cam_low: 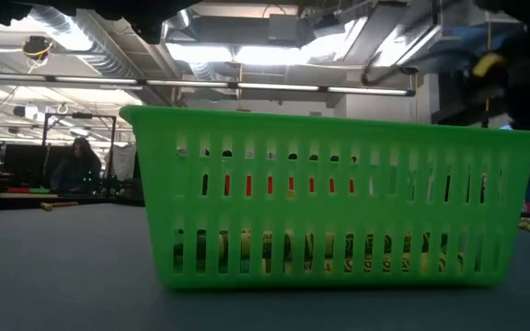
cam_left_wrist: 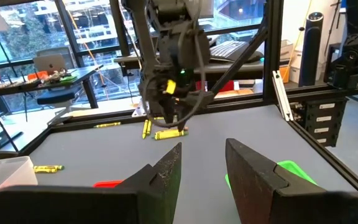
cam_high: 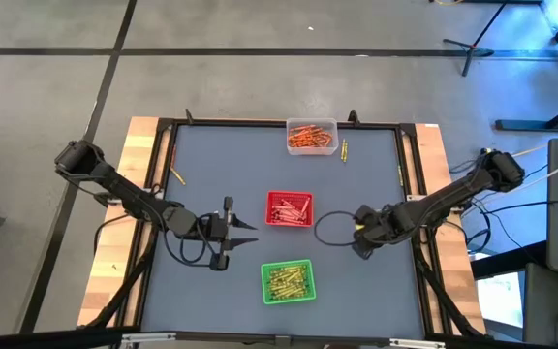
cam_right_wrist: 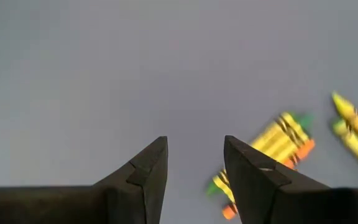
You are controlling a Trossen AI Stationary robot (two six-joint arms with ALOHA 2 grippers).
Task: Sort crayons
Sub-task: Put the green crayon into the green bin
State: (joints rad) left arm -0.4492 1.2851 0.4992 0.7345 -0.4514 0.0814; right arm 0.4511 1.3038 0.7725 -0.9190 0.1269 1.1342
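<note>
Picking is in hand: the right end effector (cam_right_wrist: 194, 163) hovers low over the bench (cam_right_wrist: 104, 62), fingers parted and empty, a loose crayon cluster (cam_right_wrist: 272, 149) just beside one fingertip. Next it likely must shift sideways over them. The left end effector (cam_left_wrist: 204, 165) waits, parted, empty.

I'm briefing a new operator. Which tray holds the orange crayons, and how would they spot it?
Look to the table's far edge, away from both arms. The clear tray sits there alone, filled with orange crayons. Unlike the red tray and green tray, its walls are see-through.
</note>
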